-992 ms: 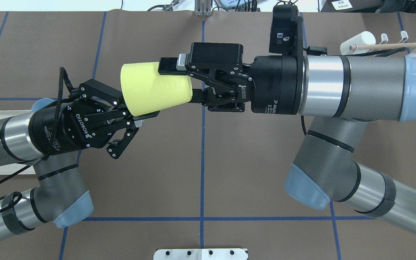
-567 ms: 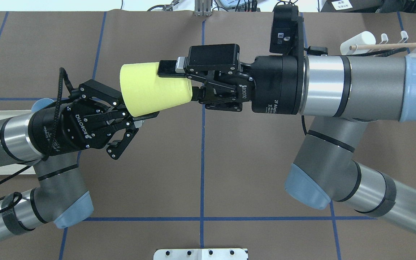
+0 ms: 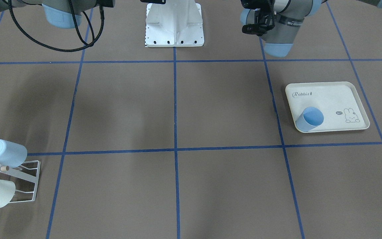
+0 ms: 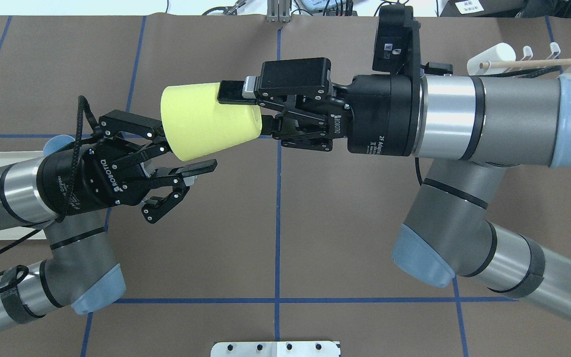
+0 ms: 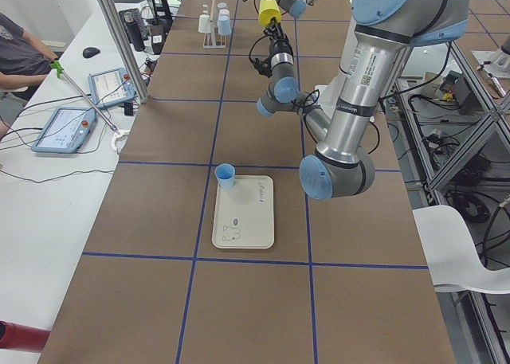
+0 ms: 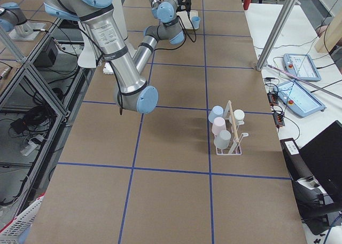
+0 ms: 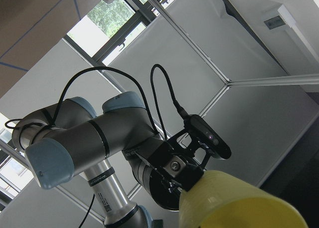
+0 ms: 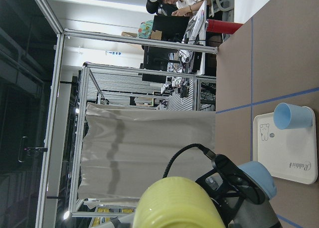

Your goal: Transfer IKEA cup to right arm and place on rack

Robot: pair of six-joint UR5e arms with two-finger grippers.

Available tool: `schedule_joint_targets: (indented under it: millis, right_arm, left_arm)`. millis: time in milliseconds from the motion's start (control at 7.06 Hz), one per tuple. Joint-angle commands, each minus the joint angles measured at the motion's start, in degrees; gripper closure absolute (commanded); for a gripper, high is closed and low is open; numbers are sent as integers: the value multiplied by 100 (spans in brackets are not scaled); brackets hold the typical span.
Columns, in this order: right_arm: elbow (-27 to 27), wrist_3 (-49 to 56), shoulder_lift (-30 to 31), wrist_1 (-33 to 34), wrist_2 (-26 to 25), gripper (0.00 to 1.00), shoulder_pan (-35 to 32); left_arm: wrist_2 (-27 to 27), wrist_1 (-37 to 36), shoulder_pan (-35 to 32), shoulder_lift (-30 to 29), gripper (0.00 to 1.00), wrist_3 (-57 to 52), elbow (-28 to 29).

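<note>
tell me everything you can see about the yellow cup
The pale yellow tapered plastic-looking cup is plain and matte, with no handle or print. It hangs on its side in the air over the brown table, broader end toward the left tool, narrower end toward the right tool. The right tool is shut on that narrower end, one black finger lying along the wall. The left tool's jaws are only slightly open around the broad end, and opening; contact there is unclear.

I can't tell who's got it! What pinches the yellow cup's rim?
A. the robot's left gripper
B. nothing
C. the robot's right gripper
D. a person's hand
B: the right gripper is shut on the base of the yellow cup, while the left gripper is opening around its rim.
</note>
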State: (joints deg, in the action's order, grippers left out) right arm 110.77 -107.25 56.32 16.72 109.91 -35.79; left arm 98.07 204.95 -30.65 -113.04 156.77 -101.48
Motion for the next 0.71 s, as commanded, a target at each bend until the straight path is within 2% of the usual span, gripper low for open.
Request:
schedule_joint_targets:
  millis: [0,283,567]
  right_arm:
    - [15,-16,28,-28,-5,74,-7]
    - [41,-42,203,-19,-22,73,-85]
    - [24,19,493,364,56,73,-663]
  left_arm:
    - [-25,-8,-55,45,0,-15,-56]
    - [71,-87,-535,631,0,-293,22]
    - [832,-908,-967,1142,0,-1713,6]
